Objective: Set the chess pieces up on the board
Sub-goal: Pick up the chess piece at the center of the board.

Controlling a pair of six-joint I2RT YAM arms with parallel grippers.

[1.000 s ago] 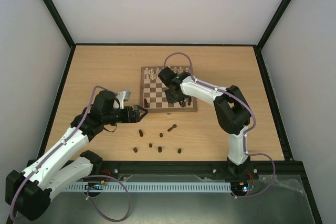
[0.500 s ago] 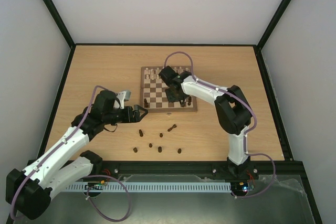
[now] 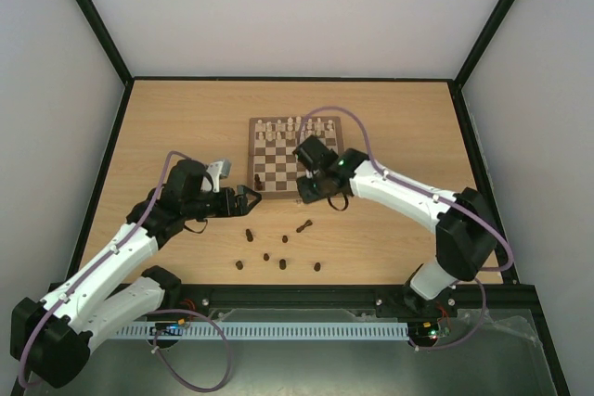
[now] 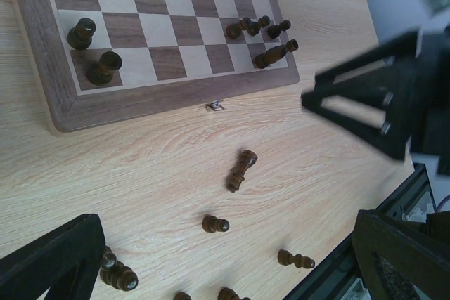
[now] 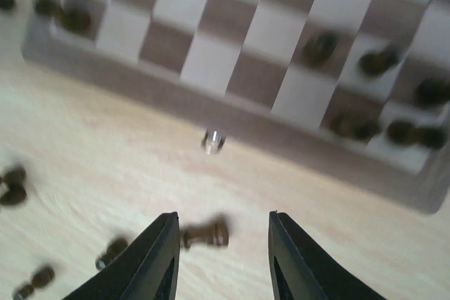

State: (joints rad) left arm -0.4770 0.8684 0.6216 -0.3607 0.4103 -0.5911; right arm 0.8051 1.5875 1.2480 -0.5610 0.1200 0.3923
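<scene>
While you watch from above, the table (image 3: 399,127) takes up the middle of the frame, with the board (image 3: 278,166) at its centre. Your right gripper (image 5: 221,261) hangs at the board's lower edge, fingers spread and empty. Your left gripper (image 3: 249,197) sits just left of the board's lower left corner, likewise spread and empty. Some dark pieces (image 4: 104,68) stand on the board's lower rows, and others lie scattered on the table below it. One toppled piece (image 3: 303,225) lies below the clasp (image 4: 215,106).

The board (image 3: 275,173), brown and cream checks in a brown frame, lies flat at the centre of the top view. Dark brown chess pieces (image 3: 282,264) lie scattered on the table (image 3: 186,127) just below it, with a toppled piece (image 4: 240,169) among them. A few stand on its lower rows.
</scene>
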